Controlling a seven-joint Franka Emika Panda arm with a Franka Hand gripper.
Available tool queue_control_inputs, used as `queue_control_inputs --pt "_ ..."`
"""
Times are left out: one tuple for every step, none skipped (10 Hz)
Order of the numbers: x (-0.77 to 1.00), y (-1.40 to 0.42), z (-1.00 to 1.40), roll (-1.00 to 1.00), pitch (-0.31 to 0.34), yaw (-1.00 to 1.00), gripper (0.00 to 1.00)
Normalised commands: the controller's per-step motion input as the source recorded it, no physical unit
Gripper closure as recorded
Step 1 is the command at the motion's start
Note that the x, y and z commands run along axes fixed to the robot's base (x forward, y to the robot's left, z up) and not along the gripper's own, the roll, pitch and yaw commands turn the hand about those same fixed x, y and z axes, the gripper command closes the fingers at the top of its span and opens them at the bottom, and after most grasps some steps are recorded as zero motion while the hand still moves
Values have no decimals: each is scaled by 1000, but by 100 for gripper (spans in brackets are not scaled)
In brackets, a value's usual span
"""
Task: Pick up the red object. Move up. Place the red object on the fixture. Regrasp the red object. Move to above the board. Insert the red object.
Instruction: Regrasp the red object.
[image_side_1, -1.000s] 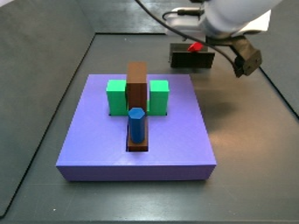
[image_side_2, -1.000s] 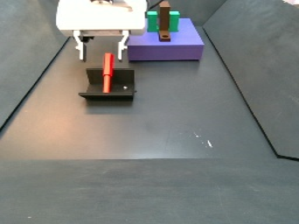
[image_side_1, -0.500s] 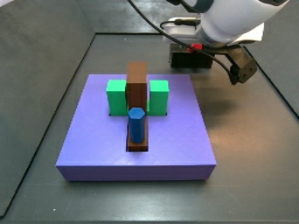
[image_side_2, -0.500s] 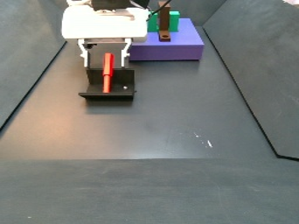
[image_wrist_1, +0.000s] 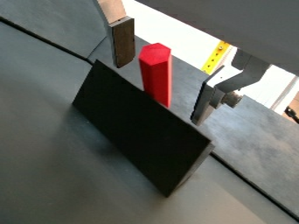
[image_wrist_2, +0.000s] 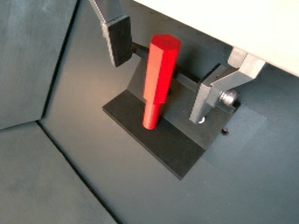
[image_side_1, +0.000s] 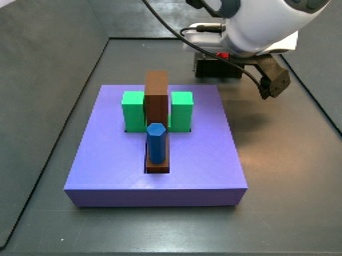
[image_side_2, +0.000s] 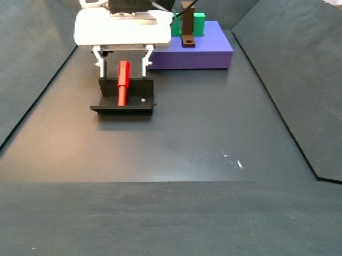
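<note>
Claw (image_wrist_2: 166, 83) spread, straddling red object (image_wrist_2: 156, 79) leaning on fixture (image_wrist_2: 163, 140), no contact. Peg looks light, rigid, smooth; you should pinch upper shaft w/ both pads.

A dark grey floor (image_side_2: 201, 130) carries everything, with pale scuff marks (image_side_2: 230, 158) on a bare stretch. Directly on it lie the board (image_side_1: 167, 160), a flat purple slab, and well apart from it the fixture (image_side_2: 123, 103), a dark bracket on its base plate with the red object (image_side_2: 122, 82) resting on it. The gripper (image_side_2: 123, 62) hangs over the fixture's far end, its fingers (image_wrist_2: 115, 39) either side of the red object's upper end, clear of the floor.
</note>
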Motion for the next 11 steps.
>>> queue_control_inputs --pt "0 0 -286 0 -60 31 0" --pt "0 0 -251 -6 -26 17 0" --pt "0 0 -154 -17 0 14 0" --pt "0 0 0 0 0 0 0" --pt "0 0 0 0 0 0 100" --pt "0 0 0 0 0 0 100" --pt "0 0 0 0 0 0 100" --pt "0 0 0 0 0 0 100" --pt "0 0 0 0 0 0 100" --pt "0 0 0 0 0 0 100" --pt "0 0 0 0 0 0 100"
